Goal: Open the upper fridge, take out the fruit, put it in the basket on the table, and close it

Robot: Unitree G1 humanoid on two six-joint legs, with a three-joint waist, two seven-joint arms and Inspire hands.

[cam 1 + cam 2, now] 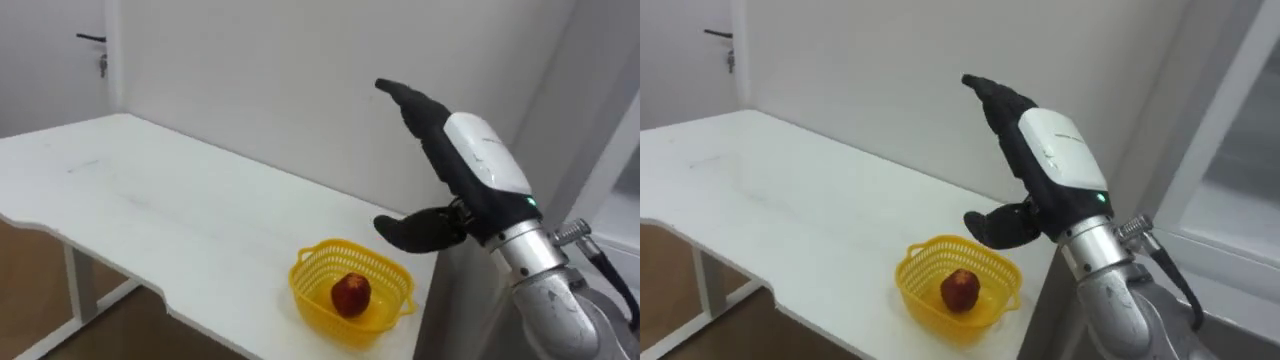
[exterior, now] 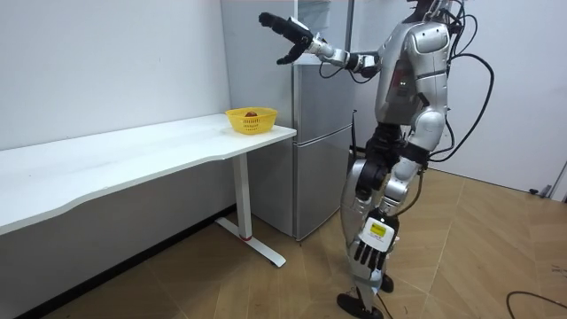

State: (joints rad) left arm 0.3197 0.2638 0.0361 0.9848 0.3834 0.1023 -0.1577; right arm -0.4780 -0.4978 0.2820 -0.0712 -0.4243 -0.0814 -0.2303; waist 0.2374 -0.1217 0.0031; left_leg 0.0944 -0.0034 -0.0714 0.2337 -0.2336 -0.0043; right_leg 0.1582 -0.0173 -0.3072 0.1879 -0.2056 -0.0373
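Yellow mesh basket (image 1: 306, 284), red apple (image 1: 350, 295), white table (image 1: 150, 200)

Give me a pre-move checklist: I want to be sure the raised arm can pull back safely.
1. Apple lies in basket: ok.
2. Basket stands on table, close to its end: ok.
3. Right hand open, holding nothing: ok.
4. Right hand raised, apart from basket: ok.
5. Left hand hangs by the leg, empty: ok.
6. Fridge upper door shut: cannot tell.
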